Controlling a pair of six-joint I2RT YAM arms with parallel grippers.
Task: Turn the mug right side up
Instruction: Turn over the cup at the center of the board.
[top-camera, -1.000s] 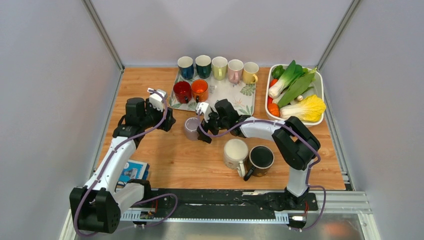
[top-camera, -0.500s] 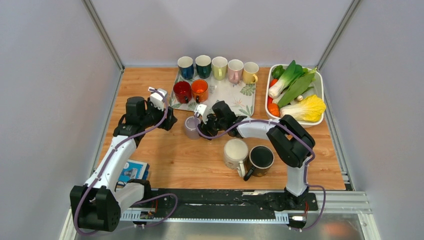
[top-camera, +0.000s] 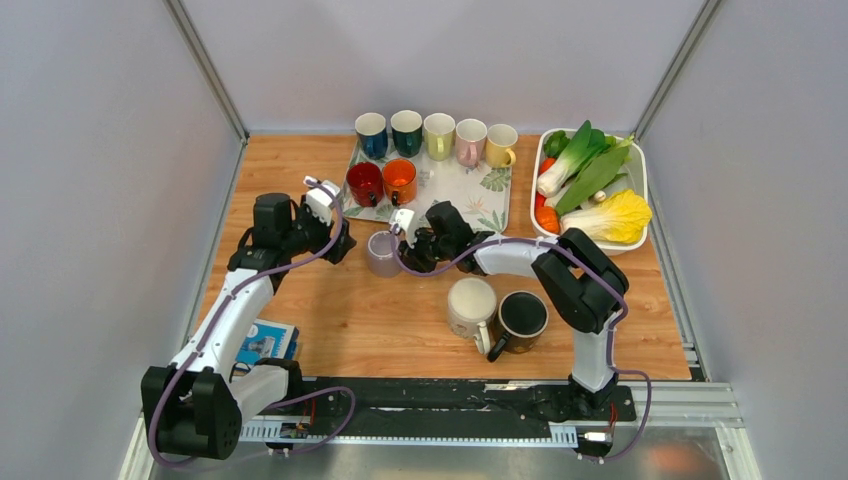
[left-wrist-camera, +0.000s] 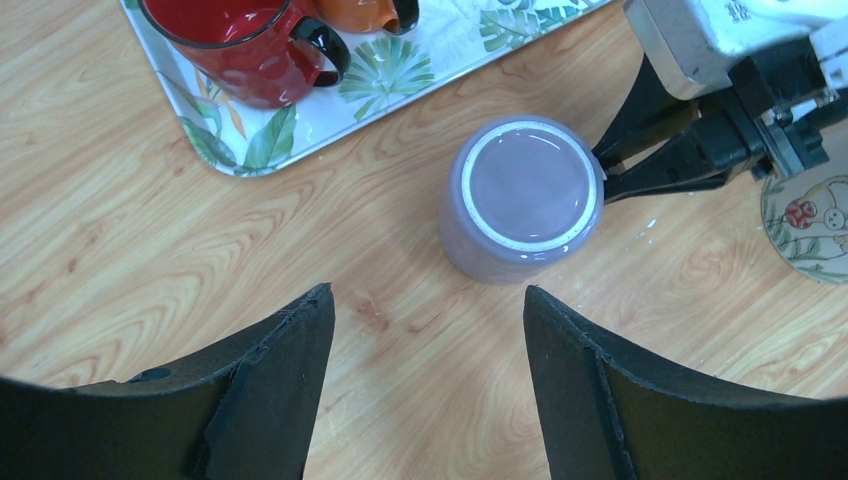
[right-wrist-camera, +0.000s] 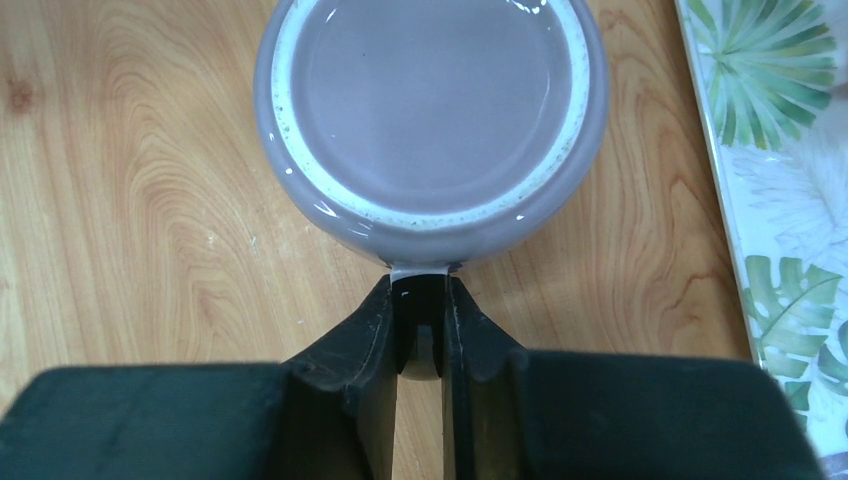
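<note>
Seen from above, two arms reach away from the near edge of a wooden table (top-camera: 350, 320). Nearest their bases, right of centre, a cream mug (top-camera: 471, 303) and a black mug (top-camera: 522, 315) stand touching each other.

Beyond them, near the middle of the table, sits the lilac mug (top-camera: 383, 254). It is upside down, mouth on the wood and flat base facing the ceiling, so its long axis stands upright. It rests just off the near left corner of a leaf-patterned tray (top-camera: 470, 195), close beside it but not on it.

The relation that matters is this: the mug's handle (right-wrist-camera: 418, 272) points right, straight at the right tool (top-camera: 402, 250). That tool comes in low from the right. Its wrist view shows both fingers pinched against the handle, with the mug's body directly ahead of the fingertips. The right tool is closed and grips the mug by its handle.

The left tool (top-camera: 340, 243) hangs on the opposite side, to the mug's left and above it, near but not touching. Its fingers are spread wide and hold nothing.

The right arm is therefore the one placed to act. In my judgement the next move calls for a lift clear of the table, then a half roll about the line of the handle to bring the mouth upward.

Farther back, the tray carries coloured mugs (top-camera: 438, 135), and a white tub (top-camera: 640, 165) of vegetables (top-camera: 590, 170) sits at the far right.
</note>
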